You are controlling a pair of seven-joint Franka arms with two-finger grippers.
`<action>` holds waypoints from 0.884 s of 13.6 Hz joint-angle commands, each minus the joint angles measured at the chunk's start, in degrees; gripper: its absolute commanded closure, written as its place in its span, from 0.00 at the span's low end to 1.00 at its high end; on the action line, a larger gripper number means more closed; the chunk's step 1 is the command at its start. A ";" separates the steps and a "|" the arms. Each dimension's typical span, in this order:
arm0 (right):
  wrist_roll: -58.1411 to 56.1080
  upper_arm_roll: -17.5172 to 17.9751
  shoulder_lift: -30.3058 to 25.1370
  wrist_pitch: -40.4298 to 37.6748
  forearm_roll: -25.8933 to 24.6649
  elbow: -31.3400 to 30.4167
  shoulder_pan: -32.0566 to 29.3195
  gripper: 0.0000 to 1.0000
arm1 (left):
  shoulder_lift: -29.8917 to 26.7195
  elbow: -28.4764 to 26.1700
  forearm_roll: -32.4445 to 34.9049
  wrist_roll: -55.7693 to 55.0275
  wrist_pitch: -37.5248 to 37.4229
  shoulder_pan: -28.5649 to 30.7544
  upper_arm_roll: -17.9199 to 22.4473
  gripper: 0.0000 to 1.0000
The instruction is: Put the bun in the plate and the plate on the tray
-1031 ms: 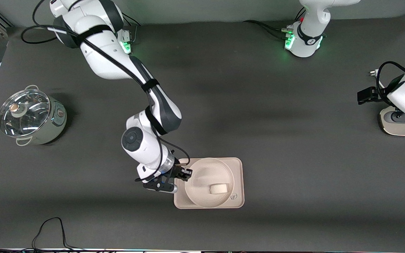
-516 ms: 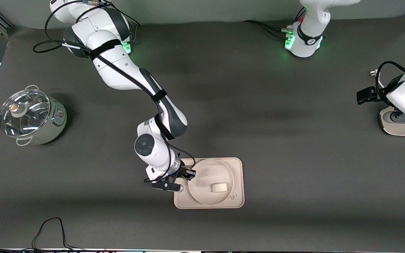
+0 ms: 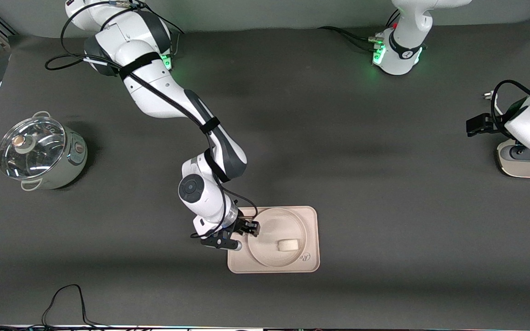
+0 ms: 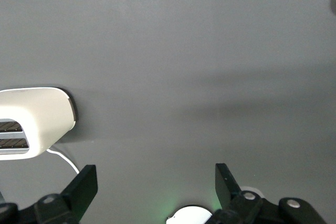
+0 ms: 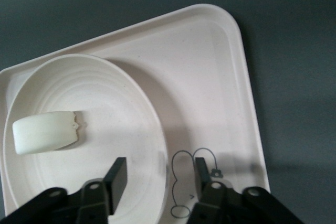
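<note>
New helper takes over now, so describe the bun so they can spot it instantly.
Find the rectangular tray near the front camera, where the right gripper straddles the rim of the round plate on it. The bun lies in that plate: the only small, white, oblong lump there.

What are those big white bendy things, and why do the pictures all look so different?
Those are two robot arms standing at a dark table. One picture comes from a camera high above. The other two come from little cameras on the arms' wrists, so they look down past each arm's own fingers.

The right hand is at the edge of a round plate; its two fingers sit one on each side of the rim with a gap between them, so it looks open. The plate sits on a tray with a cartoon drawing, and a small white bun lies in the plate.

The left hand waits, open, holding nothing, near a white toaster at the left arm's end of the table. A lidded pot stands at the right arm's end.
</note>
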 commanded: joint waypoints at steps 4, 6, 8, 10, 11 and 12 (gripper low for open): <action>1.14 -2.25 -13.72 -21.35 -1.31 -0.80 -0.30 0.00 | 0.36 1.51 -0.49 -0.84 -1.79 -0.54 0.22 0.00; 1.32 -2.79 -20.48 -29.36 -1.84 -2.37 -1.26 0.00 | 0.36 1.51 -0.49 -0.84 -1.79 -0.54 0.22 0.00; 0.54 -2.53 -28.47 -35.35 -7.35 -5.88 -2.93 0.00 | 0.36 1.51 -0.49 -0.84 -1.70 -0.54 0.22 0.00; -1.48 -1.91 -37.43 -40.71 -9.14 -11.49 -6.17 0.00 | 0.36 1.51 -0.57 -0.84 -1.79 -0.54 0.22 0.00; -4.36 -1.82 -42.09 -42.13 -9.22 -14.83 -7.67 0.00 | 0.36 1.51 -0.57 -0.84 -1.70 -0.63 0.22 0.00; -8.74 -1.82 -46.40 -43.36 -9.49 -18.17 -9.86 0.00 | 0.36 1.51 -0.57 -0.84 -1.70 -0.89 0.22 0.00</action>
